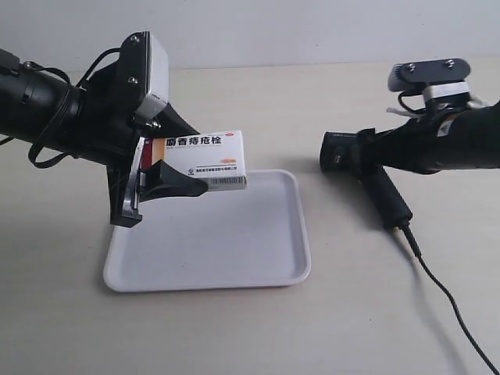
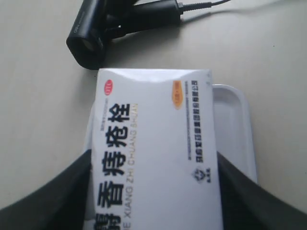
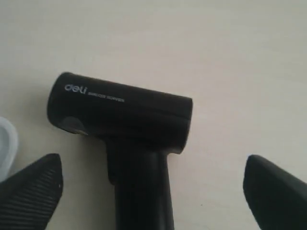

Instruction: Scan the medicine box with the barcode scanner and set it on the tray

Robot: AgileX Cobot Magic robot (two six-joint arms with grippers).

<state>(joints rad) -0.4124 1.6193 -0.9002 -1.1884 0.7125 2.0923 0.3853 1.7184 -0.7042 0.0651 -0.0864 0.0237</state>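
Observation:
My left gripper (image 1: 183, 156) (image 2: 153, 191) is shut on the medicine box (image 1: 207, 152) (image 2: 153, 143), one dark finger pressed against each long side. It holds the white box with dark printed text in the air over the back left part of the white tray (image 1: 234, 250) (image 2: 235, 124). The black barcode scanner (image 1: 388, 199) (image 2: 91, 33) (image 3: 124, 112) lies on the table to the right of the tray, its head towards the tray. My right gripper (image 1: 363, 148) (image 3: 153, 187) hovers open over it, fingers wide apart on either side of the handle and touching nothing.
The scanner's thin black cable (image 1: 437, 281) trails from the handle towards the table's front right. A corner of the tray's rim (image 3: 7, 143) shows beside the scanner head. The beige table top surrounds everything.

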